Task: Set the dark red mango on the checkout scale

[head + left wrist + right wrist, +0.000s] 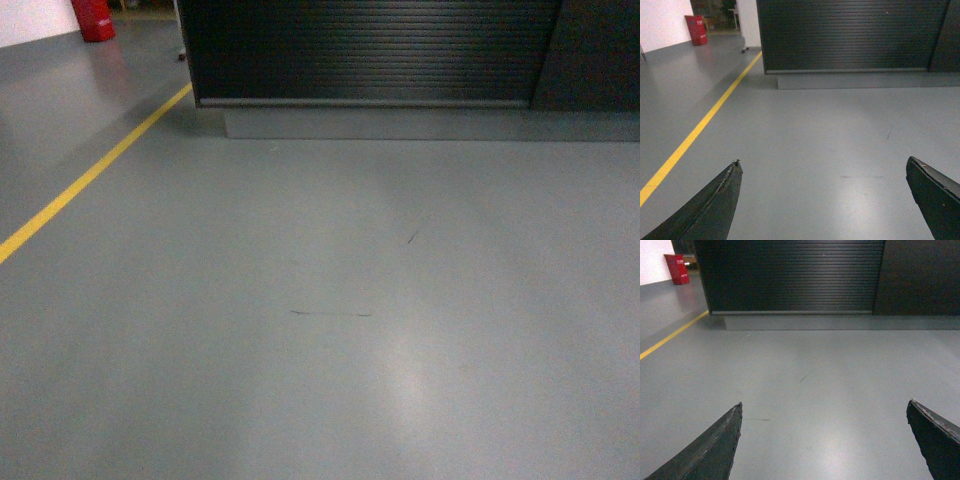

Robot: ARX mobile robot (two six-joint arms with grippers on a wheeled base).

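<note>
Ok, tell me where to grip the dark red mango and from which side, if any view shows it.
No view shows the mango, so no grip part or side can be picked yet. The checkout, seen by its ribbed front, and the grey floor are visible; the counter top is out of frame. The left gripper and right gripper are both open and empty, above bare floor.

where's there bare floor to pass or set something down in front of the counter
Bare grey floor runs from the yellow line on the left to the checkout's grey plinth ahead, marked only by faint scuffs. Both tools, left and right, hang open over it with nothing between the fingers. It tightens only at the ribbed checkout front and the red object far left.
</note>
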